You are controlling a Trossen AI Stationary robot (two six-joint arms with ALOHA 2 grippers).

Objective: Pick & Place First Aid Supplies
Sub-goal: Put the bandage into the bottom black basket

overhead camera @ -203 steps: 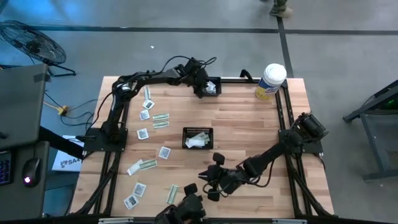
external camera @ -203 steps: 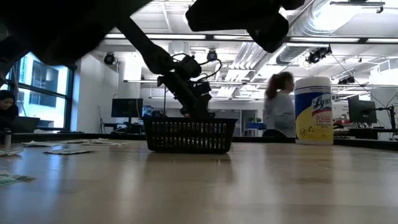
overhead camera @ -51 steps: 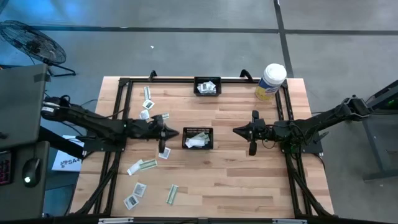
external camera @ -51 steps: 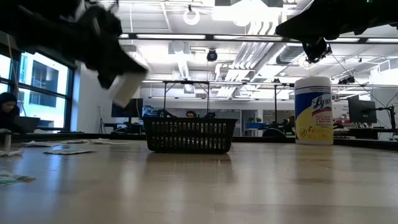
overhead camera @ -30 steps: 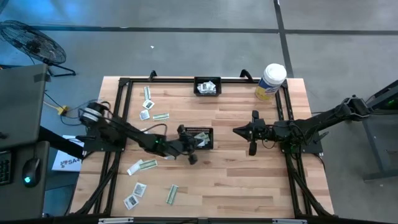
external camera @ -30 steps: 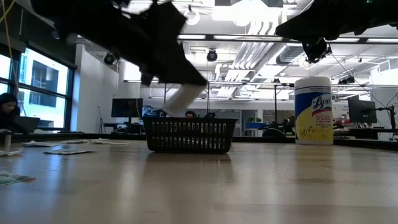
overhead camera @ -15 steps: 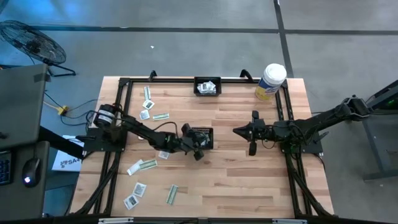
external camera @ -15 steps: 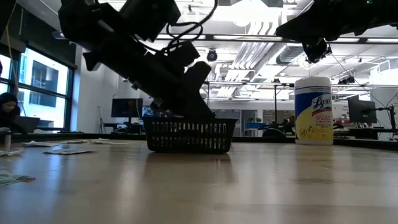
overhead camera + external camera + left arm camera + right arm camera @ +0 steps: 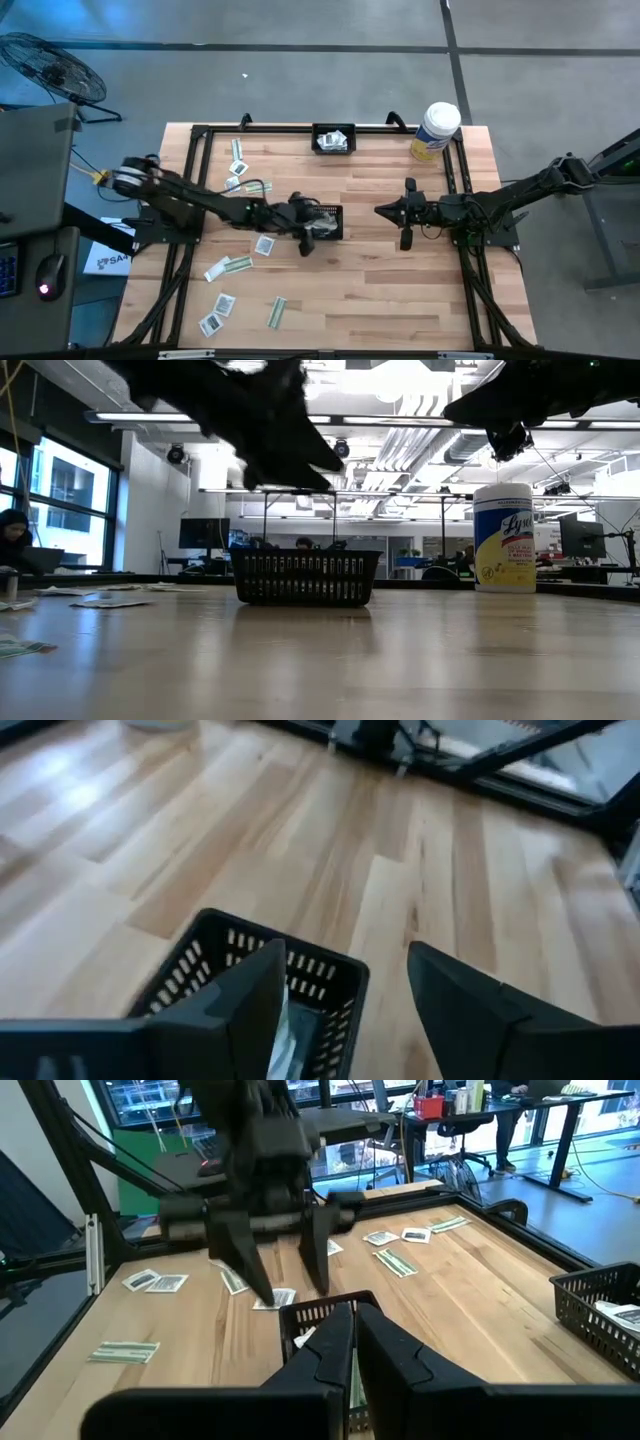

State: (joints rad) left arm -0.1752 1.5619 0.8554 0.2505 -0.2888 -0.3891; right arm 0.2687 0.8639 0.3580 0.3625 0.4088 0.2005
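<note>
The first aid supplies are small flat packets. Several lie loose on the table's left half, among them a white square (image 9: pixel 265 245) and a green-and-white strip (image 9: pixel 228 267). More lie inside the centre black basket (image 9: pixel 336 212), where a white packet (image 9: pixel 281 1025) shows. My left gripper (image 9: pixel 310 232) hangs open above that basket's near-left corner, with nothing between its fingers (image 9: pixel 470 1010). My right gripper (image 9: pixel 384 210) waits shut, to the right of the basket and above the table.
A second black basket (image 9: pixel 332 139) with packets stands at the far edge. The white-and-yellow canister (image 9: pixel 434 131) is at the far right corner. Bare wood lies right of and nearer than the centre basket. A black frame rail (image 9: pixel 195 180) runs along the table's sides.
My left gripper carried a green-and-white strip toward the right, from the loose packets to the centre basket, dipped down into it, let the packet go and rose clear above the rim. The packet no longer hangs from its fingers. My right arm rose and moved to the right of the centre basket.
</note>
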